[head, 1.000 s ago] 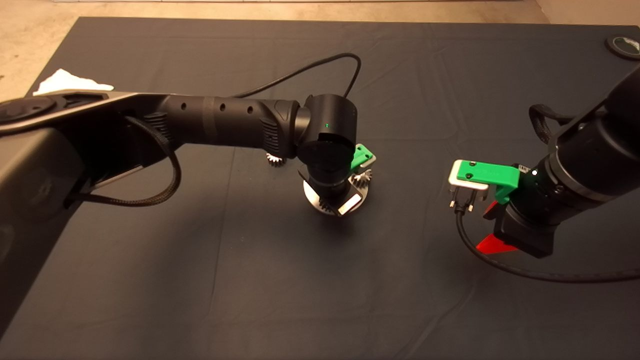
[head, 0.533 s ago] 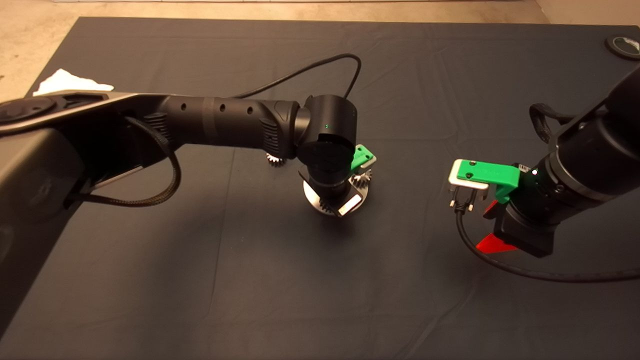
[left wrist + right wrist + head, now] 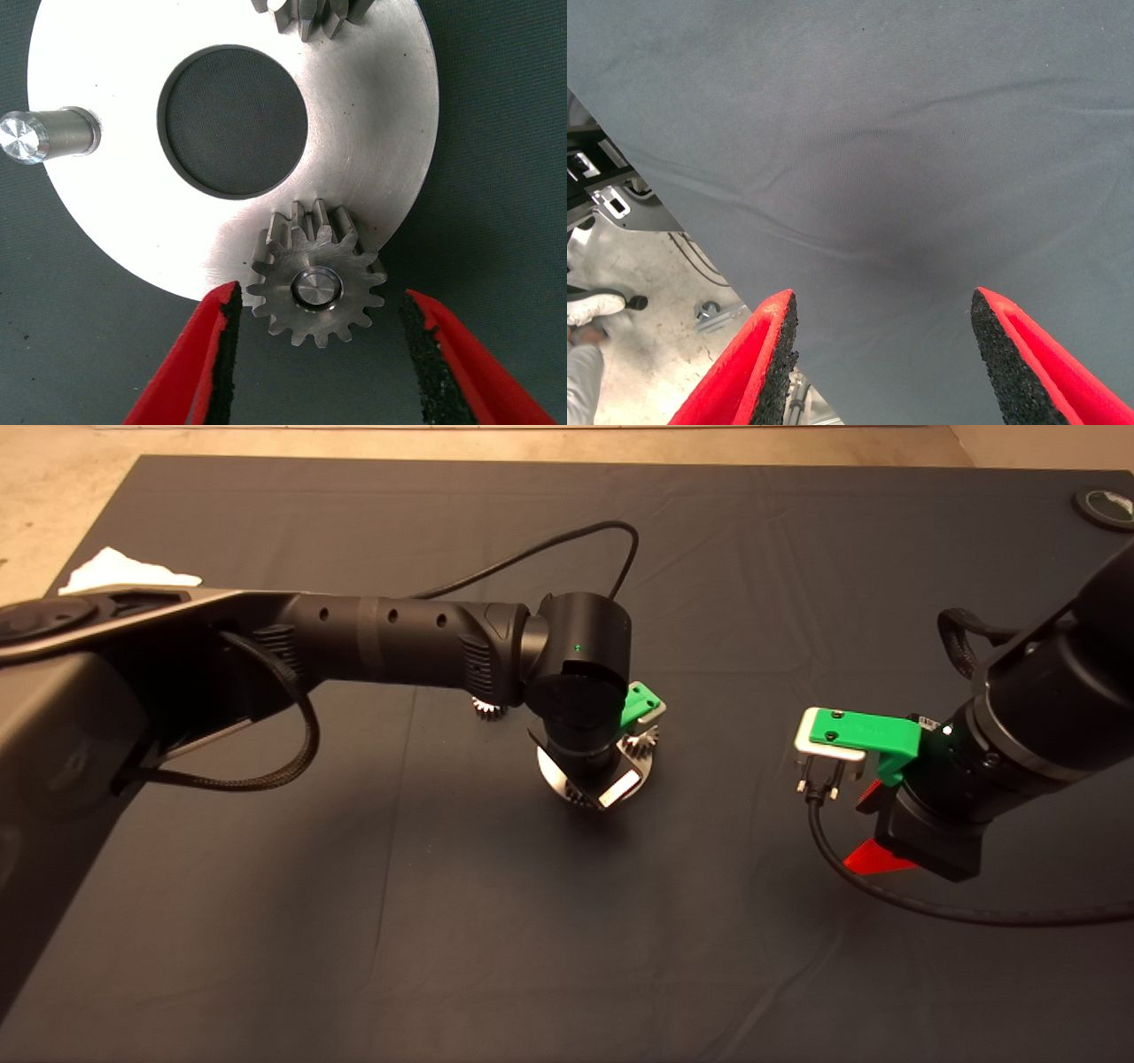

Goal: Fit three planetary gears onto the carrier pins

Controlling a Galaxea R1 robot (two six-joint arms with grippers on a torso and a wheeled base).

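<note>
Over the table's dark mat (image 3: 372, 921), my left end effector (image 3: 319, 354) hung above the carrier disc (image 3: 372, 133), fingers apart on either side of a planetary gear (image 3: 316, 285) seated on its pin. One pin (image 3: 44, 137) stood bare. I judged a straight vertical lift safest. The right end effector (image 3: 881, 354) idled open.

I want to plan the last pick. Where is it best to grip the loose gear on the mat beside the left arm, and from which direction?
Probably grip the loose gear across its toothed rim, on two opposite sides, coming straight down from above. It appears to lie on the mat, so only the rim offers faces for the pads. The left arm's elbow partly hides it. The left gripper now stands open around a gear already on its pin.
</note>
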